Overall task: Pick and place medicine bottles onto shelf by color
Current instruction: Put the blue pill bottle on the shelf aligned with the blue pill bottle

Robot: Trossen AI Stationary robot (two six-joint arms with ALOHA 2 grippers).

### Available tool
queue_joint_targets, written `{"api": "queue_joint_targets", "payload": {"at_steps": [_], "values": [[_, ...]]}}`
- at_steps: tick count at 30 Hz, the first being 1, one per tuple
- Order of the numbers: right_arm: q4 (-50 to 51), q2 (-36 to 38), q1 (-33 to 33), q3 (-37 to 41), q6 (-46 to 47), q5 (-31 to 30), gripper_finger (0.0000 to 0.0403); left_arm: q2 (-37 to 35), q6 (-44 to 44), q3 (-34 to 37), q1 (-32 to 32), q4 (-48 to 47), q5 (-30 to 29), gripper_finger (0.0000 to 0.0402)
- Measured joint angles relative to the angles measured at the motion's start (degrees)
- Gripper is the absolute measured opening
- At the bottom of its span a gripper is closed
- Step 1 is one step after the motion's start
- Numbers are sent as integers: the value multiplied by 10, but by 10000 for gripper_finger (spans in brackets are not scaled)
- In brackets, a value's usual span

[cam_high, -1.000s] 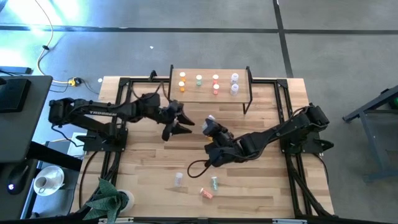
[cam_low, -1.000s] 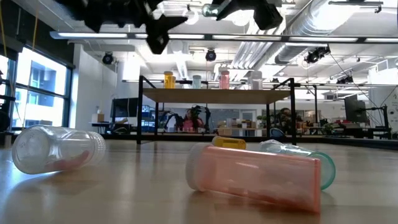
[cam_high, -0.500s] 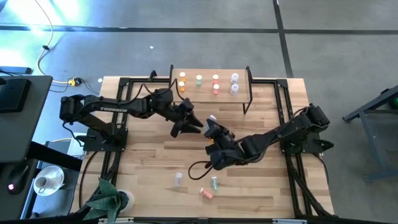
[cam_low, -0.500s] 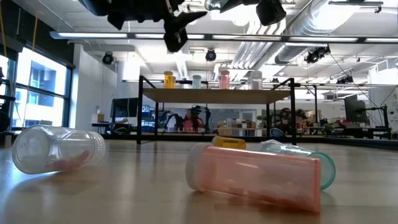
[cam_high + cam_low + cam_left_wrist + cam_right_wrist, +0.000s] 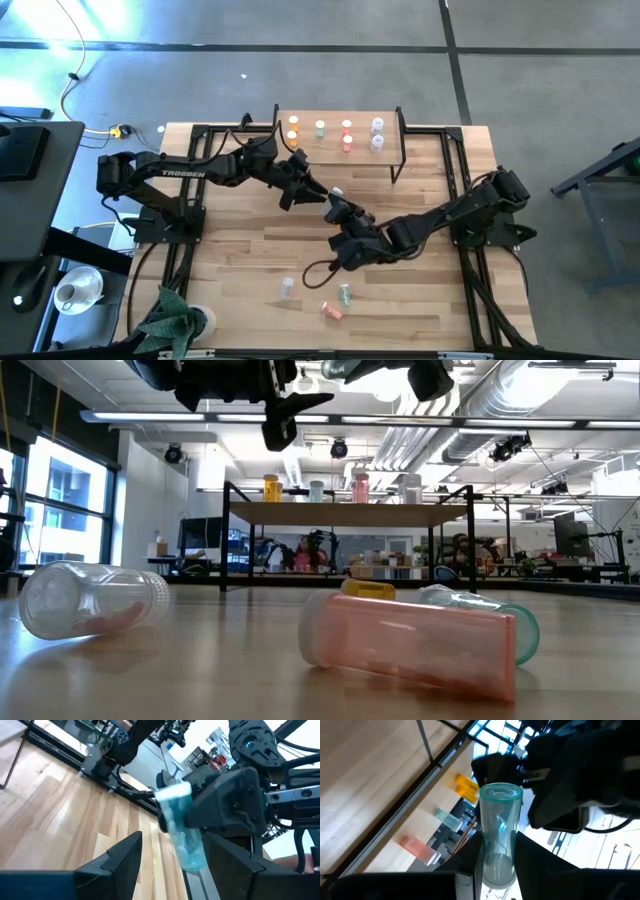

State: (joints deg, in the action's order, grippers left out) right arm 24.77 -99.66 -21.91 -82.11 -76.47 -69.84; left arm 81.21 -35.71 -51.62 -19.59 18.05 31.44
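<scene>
The right gripper [image 5: 337, 203], near the table's center, was clamped on a clear green-tinted bottle [image 5: 497, 832], held up off the light wood table [image 5: 240, 250] with its white cap pointing toward the shelf. Directly at its 10 o'clock in the overhead view, the left gripper [image 5: 308, 187] hung with its fingers [image 5: 117, 860] spread apart and nothing between them; the held bottle [image 5: 181, 832] lay just ahead of those fingers, and whether they touched it could not be told.

The shelf [image 5: 385, 152], a small raised platform on thin black legs, stood at the table's 12 o'clock edge. On its top stood bottles sorted in columns: orange [image 5: 293, 131] at the left, then green [image 5: 320, 128], then pink-red [image 5: 347, 135], and clear ones [image 5: 377, 134] at the right.

Three more bottles lay loose at the table's 6 o'clock end, well apart from both grippers: a clear one [image 5: 288, 287], a green one [image 5: 344, 294] and a pink-red one [image 5: 332, 311]. From table height, the pink-red bottle [image 5: 410, 647] lay on its side in the foreground, the green one [image 5: 500, 622] just behind it, and the clear one [image 5: 92, 598] lay off at 9 o'clock.
</scene>
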Motion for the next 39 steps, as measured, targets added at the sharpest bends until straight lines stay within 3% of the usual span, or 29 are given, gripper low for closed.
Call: {"api": "queue_joint_targets", "payload": {"at_steps": [17, 30, 39], "values": [[-77, 0, 28, 0, -49, 39, 71, 0, 3, 0, 0, 5, 1, 199], [-76, 0, 29, 0, -68, 33, 71, -1, 2, 0, 0, 10, 1, 120], [-77, 0, 29, -1, -81, 36, 94, -1, 2, 1, 0, 13, 3, 104]]}}
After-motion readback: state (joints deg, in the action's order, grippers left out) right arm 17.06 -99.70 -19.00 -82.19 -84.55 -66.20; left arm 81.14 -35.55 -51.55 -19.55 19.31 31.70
